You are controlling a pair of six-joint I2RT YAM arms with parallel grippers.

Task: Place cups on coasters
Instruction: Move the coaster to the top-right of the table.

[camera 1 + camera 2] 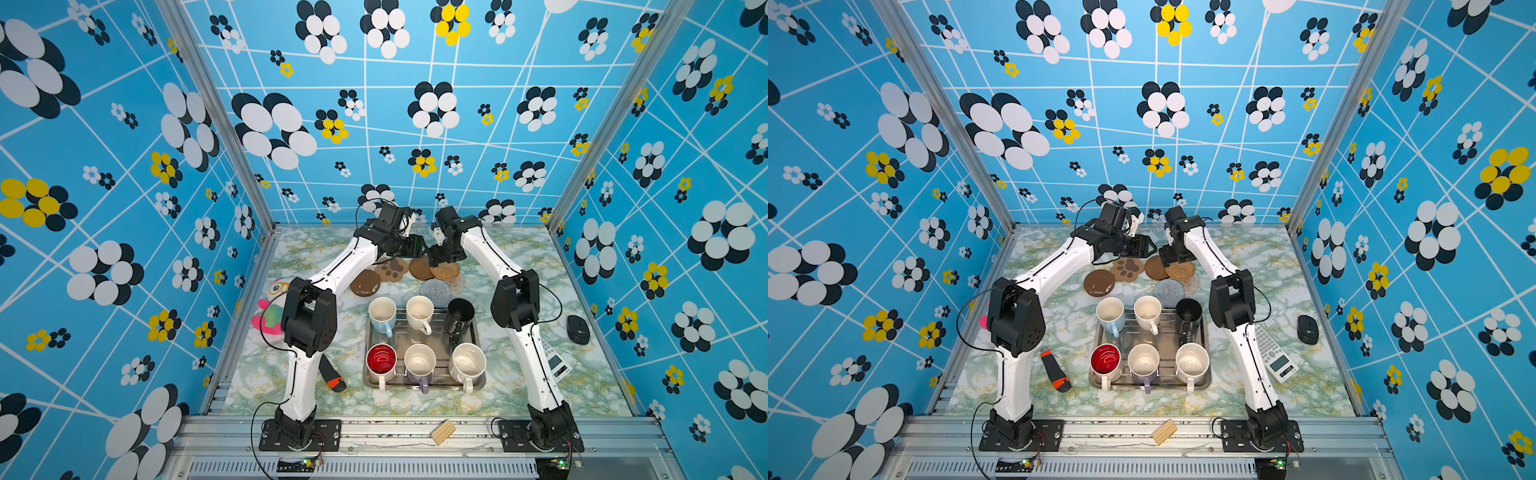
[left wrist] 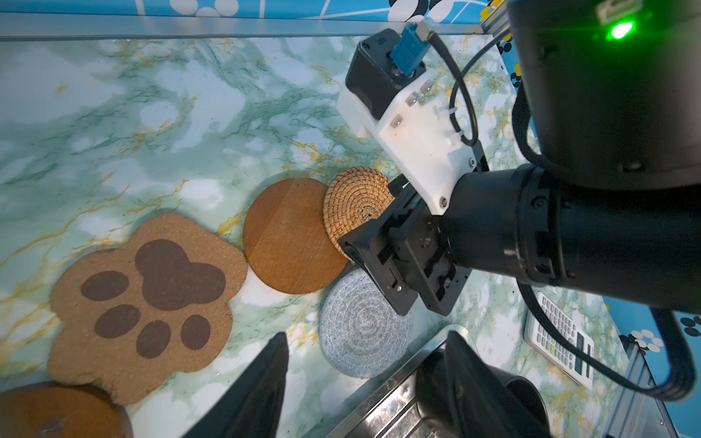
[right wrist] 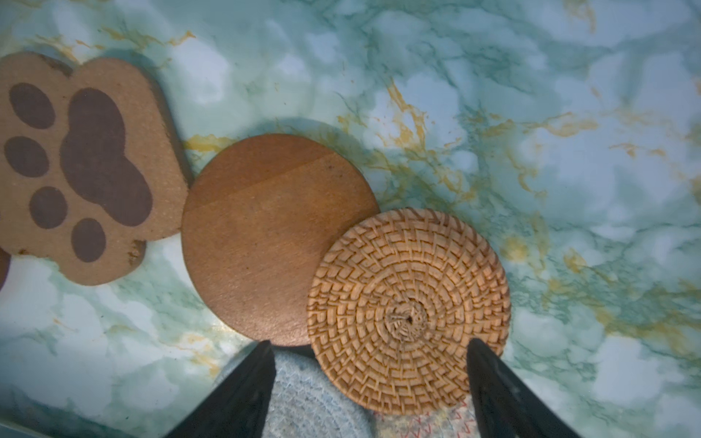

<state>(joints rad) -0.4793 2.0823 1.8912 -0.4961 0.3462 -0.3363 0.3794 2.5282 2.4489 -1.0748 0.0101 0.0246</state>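
Six cups, the red-lined mug [image 1: 381, 360] among them, sit in the steel tray [image 1: 440, 338] near the tabletop's [image 1: 582, 374] front edge, none on a mat. Beyond, the coasters crowd together. The rattan coaster [image 3: 407, 311] overlaps the brown disc [image 3: 273, 239], so a mug set there could rock or tip. Both arms arch over the heap. The left tool [image 2: 366, 335] is parted and the right tool [image 3: 371, 341] spread wide, both empty and near enough to clash.

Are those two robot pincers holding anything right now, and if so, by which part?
Nothing is held. The left pincer stands open and empty; the right pincer stands open above the rattan coaster, not clamped on it.
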